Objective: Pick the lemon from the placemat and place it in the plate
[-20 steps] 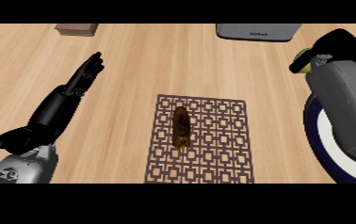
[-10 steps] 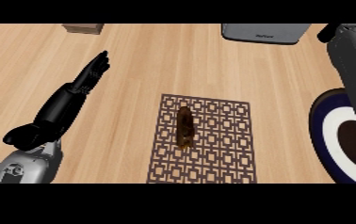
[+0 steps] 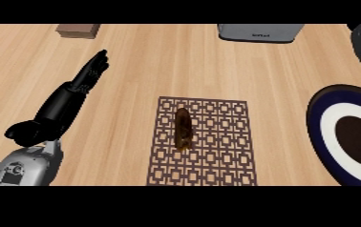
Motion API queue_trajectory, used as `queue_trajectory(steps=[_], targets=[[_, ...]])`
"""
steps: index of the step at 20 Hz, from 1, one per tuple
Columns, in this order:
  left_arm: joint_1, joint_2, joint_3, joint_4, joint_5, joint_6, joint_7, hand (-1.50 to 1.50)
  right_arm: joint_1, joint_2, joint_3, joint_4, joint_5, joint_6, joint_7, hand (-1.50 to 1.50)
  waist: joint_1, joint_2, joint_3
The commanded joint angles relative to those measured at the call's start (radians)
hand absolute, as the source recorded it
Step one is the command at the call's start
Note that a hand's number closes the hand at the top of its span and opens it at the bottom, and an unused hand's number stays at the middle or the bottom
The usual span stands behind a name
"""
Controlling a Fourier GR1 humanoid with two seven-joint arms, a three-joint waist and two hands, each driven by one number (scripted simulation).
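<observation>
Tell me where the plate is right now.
The plate sits at the head view's right edge, partly cut off, right of the placemat.

A pale wooden counter [image 3: 176,59] is carrying a patterned placemat [image 3: 211,159] near the middle, a dark-rimmed plate [image 3: 325,126] at the right edge, a grey appliance [image 3: 260,32] and a brown box [image 3: 78,30] at the back

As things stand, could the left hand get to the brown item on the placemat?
Probably yes. The left hand rests open on the counter, left of the placemat, and bare wood lies between it and the brown item. Nothing stands in the way.
</observation>
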Motion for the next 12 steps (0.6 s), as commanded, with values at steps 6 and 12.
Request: queue_trajectory(steps=[6,12], targets=[[0.031,-0.006,0.017,0.013,-0.013,0.023,-0.017,0.00,0.059,0.015,-0.177,-0.035,0.212,-0.145,0.246,1.50,-0.038,-0.007,0.004],[0.030,0.022,0.055,0.033,0.007,0.005,-0.011,0.00,0.149,0.059,-0.298,-0.153,0.342,-0.187,0.246,1.50,-0.061,-0.011,0.004]])
